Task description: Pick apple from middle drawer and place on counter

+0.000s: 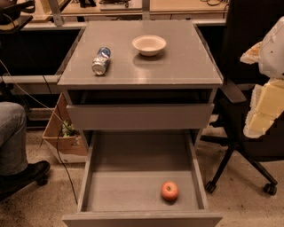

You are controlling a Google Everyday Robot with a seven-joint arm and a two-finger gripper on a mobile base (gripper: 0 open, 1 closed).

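Apple [169,190] in open middle drawer [128,186]; tool [265,106] at right edge, state unclear

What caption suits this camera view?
Apple lies in the open middle drawer; soda can and cream bowl on the counter; robot arm at right, gripper visible.

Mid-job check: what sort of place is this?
Likely an office or lab workspace: a wheeled office chair, desks along the back, and a grey drawer cabinet. The gripper is at the right edge beside the chair, away from the apple in the open drawer.
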